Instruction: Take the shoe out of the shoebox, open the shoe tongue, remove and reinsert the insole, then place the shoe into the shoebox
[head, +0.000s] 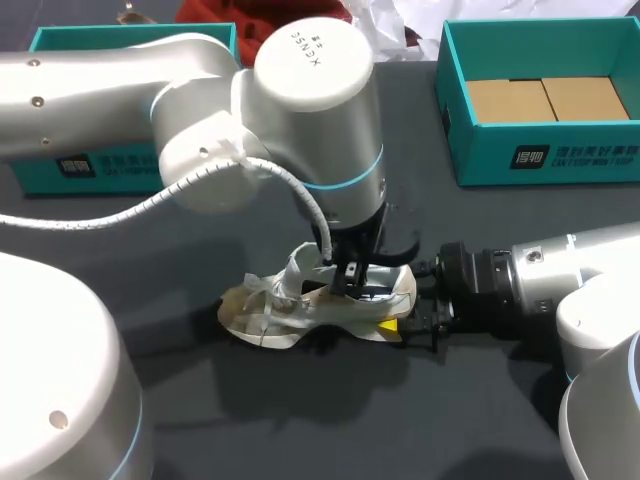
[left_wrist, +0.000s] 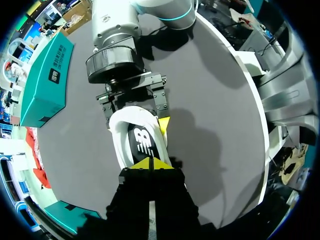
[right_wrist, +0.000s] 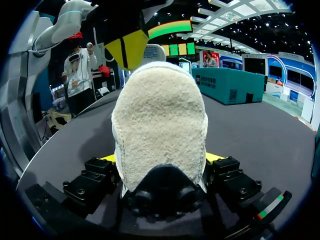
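Fingers (left_wrist: 142, 165) of the left gripper (left_wrist: 151, 163) are drawn together, their yellow tips meeting above the black insole with a white logo (left_wrist: 143, 142) inside the white low-cut sneaker (head: 300, 305). The right gripper (right_wrist: 160, 160) is clamped across the sneaker's fleecy cream heel, with a yellow tip touching each side. The sneaker lies on the dark grey table (head: 300, 420) in the lower middle of the head view, well apart from the open teal cardboard shoebox (head: 480, 160) at upper right. The step in hand looks to be the insole work. Doing it well probably means the right gripper bracing the heel firmly while the left works the insole along the shoe's length rather than straight up, so the sneaker does not tip and the laces do not snag. Only the left wrist view shows the insole's white logo, which the arm hides in the head view. The head view and the left wrist view both show the shoebox together with the sneaker. Only the right wrist view shows both right tips against the heel.
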